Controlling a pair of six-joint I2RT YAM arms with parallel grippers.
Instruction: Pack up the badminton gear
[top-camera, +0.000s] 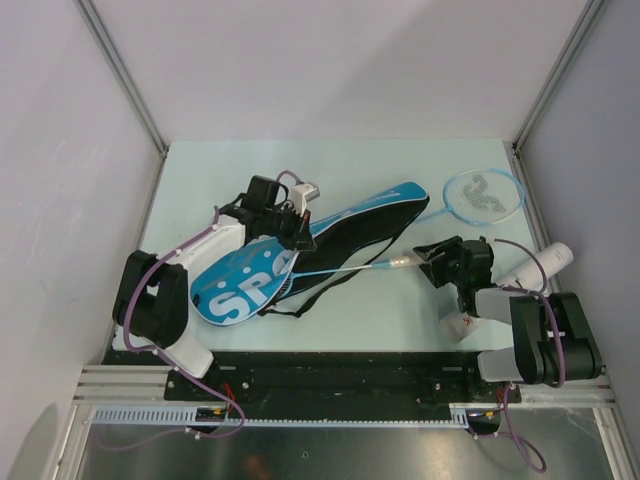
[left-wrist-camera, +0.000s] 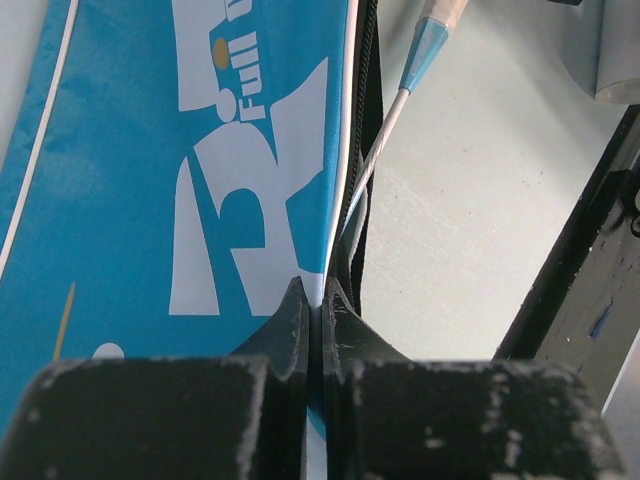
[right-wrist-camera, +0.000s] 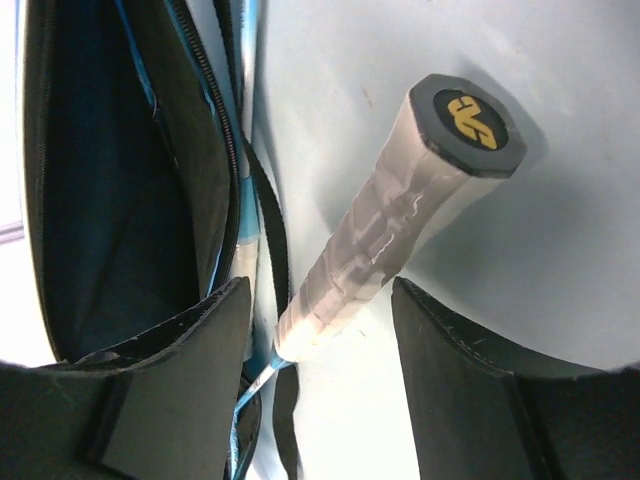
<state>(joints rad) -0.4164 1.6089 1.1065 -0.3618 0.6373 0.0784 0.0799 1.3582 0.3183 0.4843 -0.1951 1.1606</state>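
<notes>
The blue racket cover (top-camera: 240, 285) lettered "SPO" lies left of centre, and my left gripper (top-camera: 297, 232) is shut on its open edge (left-wrist-camera: 325, 250). One racket lies partly inside it, its thin shaft (left-wrist-camera: 385, 130) running out to the right. Its white handle (top-camera: 400, 262) points at my right gripper (top-camera: 435, 262). In the right wrist view that handle (right-wrist-camera: 385, 220) lies on the table between the open fingers (right-wrist-camera: 190, 340), with a gap on each side. A second light-blue racket (top-camera: 483, 195) lies at the back right. A white tube (top-camera: 540, 265) rests by the right arm.
The cover's dark inside (right-wrist-camera: 100, 180) gapes left of the right gripper. Its black strap (top-camera: 285, 312) trails on the table toward the near edge. White walls with metal posts close in the table on three sides.
</notes>
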